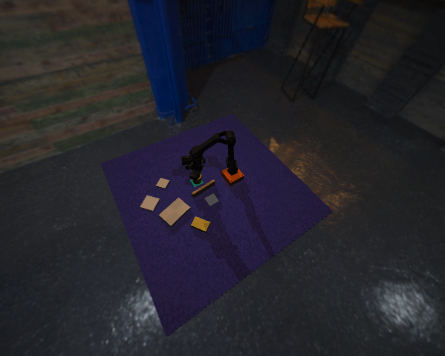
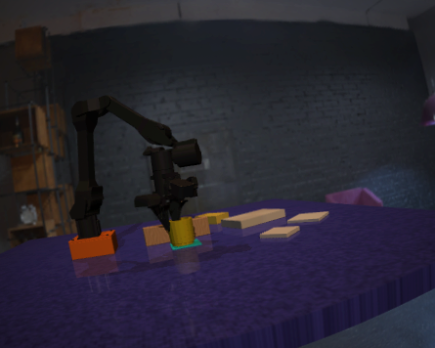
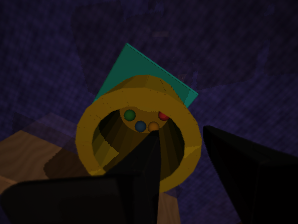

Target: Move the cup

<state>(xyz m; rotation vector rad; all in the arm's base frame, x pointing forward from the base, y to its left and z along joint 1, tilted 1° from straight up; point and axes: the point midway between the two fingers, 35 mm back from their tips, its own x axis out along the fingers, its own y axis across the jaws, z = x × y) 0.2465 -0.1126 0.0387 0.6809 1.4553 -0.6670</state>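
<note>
The yellow cup (image 1: 199, 176) (image 2: 182, 232) (image 3: 85, 136) stands upright on the teal pad (image 1: 193, 184) (image 2: 196, 243) (image 3: 131, 67). Several marbles lie at its bottom in the wrist view: a green one (image 3: 129, 115), a blue one (image 3: 140, 126), an orange one (image 3: 153, 127) and a red one (image 3: 163, 115). My gripper (image 2: 171, 222) (image 3: 180, 134) is open around the cup's wall: one finger is over the cup's mouth, the other outside, with a gap between the outer finger and the wall. The other pad, grey (image 1: 211, 200), lies on the mat beyond the wooden barrier and is hidden in the exterior view.
A low wooden barrier (image 1: 204, 188) (image 2: 156, 235) (image 3: 22, 152) stands close beside the cup. A large tan block (image 1: 175, 212) (image 2: 255, 218), two tan tiles (image 1: 149, 203) (image 1: 162, 183) and a yellow block (image 1: 200, 223) (image 2: 215, 217) lie farther off. The arm's base is orange (image 1: 233, 175) (image 2: 94, 245).
</note>
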